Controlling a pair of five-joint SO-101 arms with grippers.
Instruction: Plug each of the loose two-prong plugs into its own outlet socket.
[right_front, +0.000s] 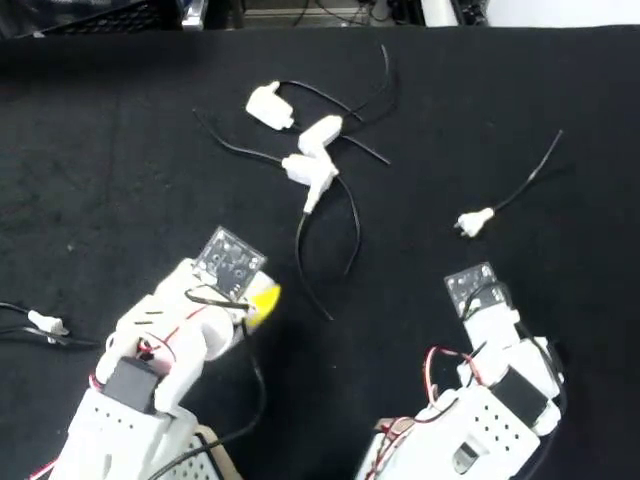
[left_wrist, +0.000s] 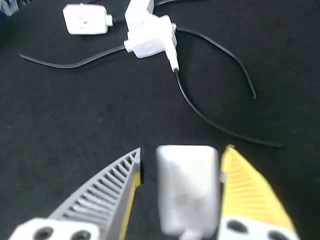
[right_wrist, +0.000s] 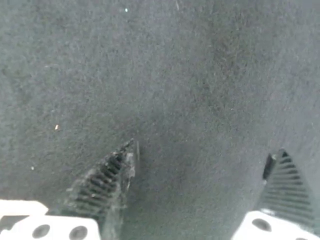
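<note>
My left gripper (left_wrist: 182, 150), one finger grey and one yellow, is part open around a white connector block (left_wrist: 186, 190) whose cable stub points back at the wrist; I cannot tell if it is a plug or a socket. In the high view this gripper (right_front: 258, 300) sits left of centre. Beyond it lie a white outlet socket (right_front: 268, 105) (left_wrist: 85, 20) and two white pieces joined together (right_front: 312, 150) (left_wrist: 147, 35). A loose two-prong plug (right_front: 475, 222) lies right of centre, just beyond the right arm (right_front: 500, 340). My right gripper (right_wrist: 205, 147) is open over bare black cloth.
Another small white plug (right_front: 45, 322) on a black lead lies at the left edge. Black cables (right_front: 345, 215) loop across the middle of the black cloth (right_front: 120, 180). The upper far-left part of the cloth is bare.
</note>
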